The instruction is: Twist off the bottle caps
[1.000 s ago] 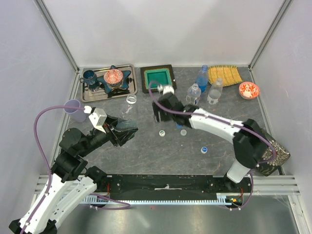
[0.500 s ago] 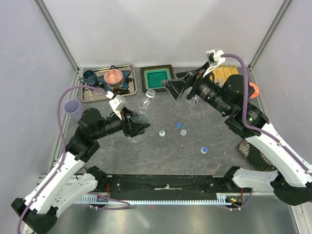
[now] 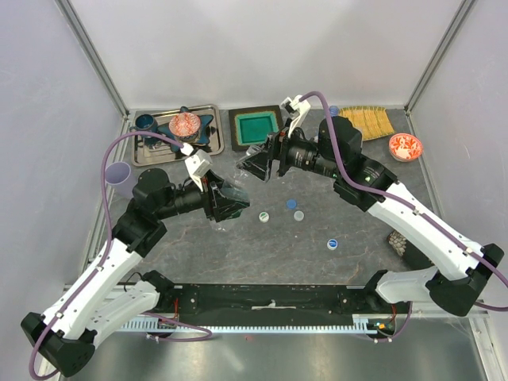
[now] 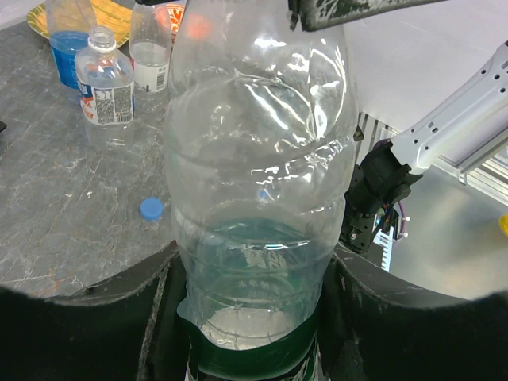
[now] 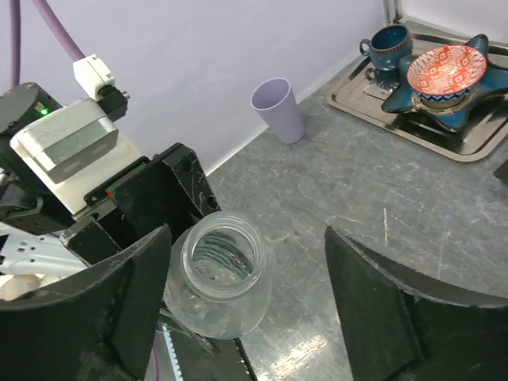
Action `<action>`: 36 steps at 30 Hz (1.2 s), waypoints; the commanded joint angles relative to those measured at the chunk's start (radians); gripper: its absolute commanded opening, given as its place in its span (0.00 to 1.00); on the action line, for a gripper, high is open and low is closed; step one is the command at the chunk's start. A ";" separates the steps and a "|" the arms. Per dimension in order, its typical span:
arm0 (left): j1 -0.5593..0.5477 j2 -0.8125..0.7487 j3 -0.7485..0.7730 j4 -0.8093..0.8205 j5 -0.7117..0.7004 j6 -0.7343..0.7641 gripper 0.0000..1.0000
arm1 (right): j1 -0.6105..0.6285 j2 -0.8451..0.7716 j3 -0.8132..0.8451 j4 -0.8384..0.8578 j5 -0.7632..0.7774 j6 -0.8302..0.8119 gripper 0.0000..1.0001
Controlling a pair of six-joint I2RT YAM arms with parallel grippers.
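Left wrist view: clear green-labelled bottle (image 4: 254,159) clamped in left gripper (image 3: 226,200), seemingly empty. Right wrist view: mouth uncapped, right gripper (image 3: 258,163) spread wide on both sides of neck, not touching. On table: green-and-white cap (image 3: 263,215), blue cap (image 3: 291,202), grey cap (image 3: 299,215), blue-and-white cap (image 3: 333,244). Behind: three other bottles (image 4: 107,83).

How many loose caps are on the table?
4, none apparently hidden: green-and-white cap leftmost, blue cap and grey-white cap close together right of it, blue-and-white cap apart, further right and nearer.
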 commanded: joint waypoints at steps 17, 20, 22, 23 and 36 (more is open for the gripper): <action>0.002 -0.033 0.029 0.025 -0.030 -0.003 0.91 | 0.004 -0.041 -0.019 0.066 0.002 -0.002 0.00; 0.001 -0.042 0.046 -0.035 -0.134 -0.006 0.99 | 0.004 -0.052 -0.002 0.051 0.097 -0.017 0.00; 0.002 -0.058 0.055 -0.090 -0.206 -0.008 0.99 | 0.004 -0.054 0.019 0.028 0.210 -0.030 0.00; 0.002 -0.068 0.058 -0.109 -0.292 -0.008 0.99 | 0.004 -0.054 0.025 0.017 0.255 -0.034 0.00; 0.002 -0.358 -0.023 -0.273 -0.724 0.017 0.99 | 0.004 0.153 -0.088 0.241 1.072 -0.233 0.00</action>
